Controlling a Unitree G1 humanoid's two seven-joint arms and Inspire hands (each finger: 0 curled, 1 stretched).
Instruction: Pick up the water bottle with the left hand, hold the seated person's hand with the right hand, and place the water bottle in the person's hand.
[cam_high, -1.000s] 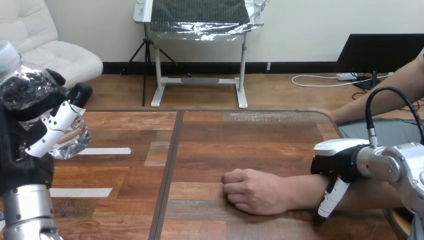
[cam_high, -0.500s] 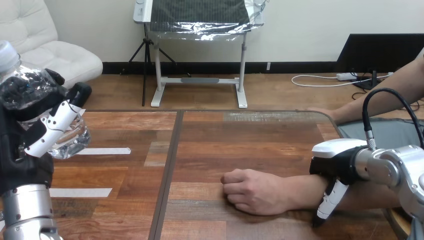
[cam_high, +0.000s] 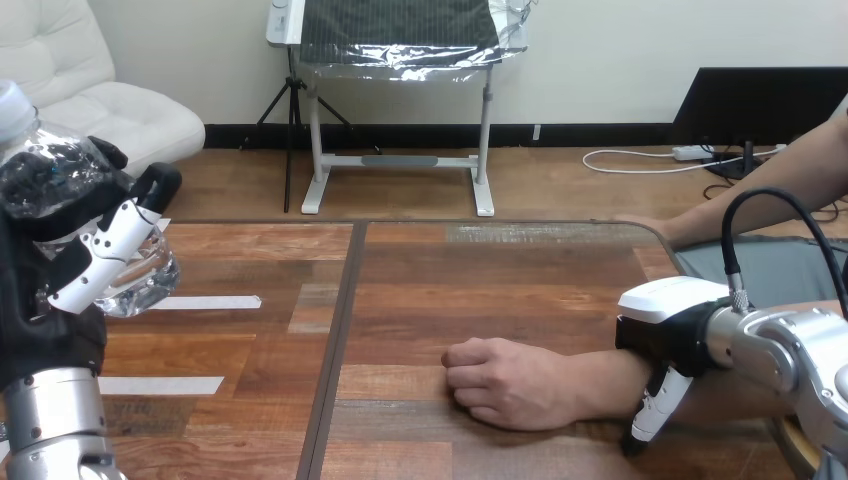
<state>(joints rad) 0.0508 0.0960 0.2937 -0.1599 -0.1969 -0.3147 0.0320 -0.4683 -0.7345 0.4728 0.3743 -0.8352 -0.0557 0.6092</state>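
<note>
A clear, crumpled water bottle (cam_high: 142, 272) is held up off the table at the far left, its pale cap near the view's edge. My left hand (cam_high: 45, 300) is shut on it, fingers (cam_high: 103, 250) wrapped across its front. The person's hand (cam_high: 505, 382) rests as a loose fist on the table's near middle, the forearm reaching in from the right. My right hand (cam_high: 668, 312) lies over that forearm just behind the wrist. Its thumb (cam_high: 652, 408) hangs down the near side; its other fingers are hidden behind the arm.
The wooden table (cam_high: 450, 280) has a dark seam running down its middle. Two white tape strips (cam_high: 205, 302) (cam_high: 160, 384) lie on its left half. The person's other arm (cam_high: 760, 195) rests at the far right corner.
My right hand has slid a little to the left along the person's forearm. The bottle in my left hand has barely shifted, and the fist has stayed put.
</note>
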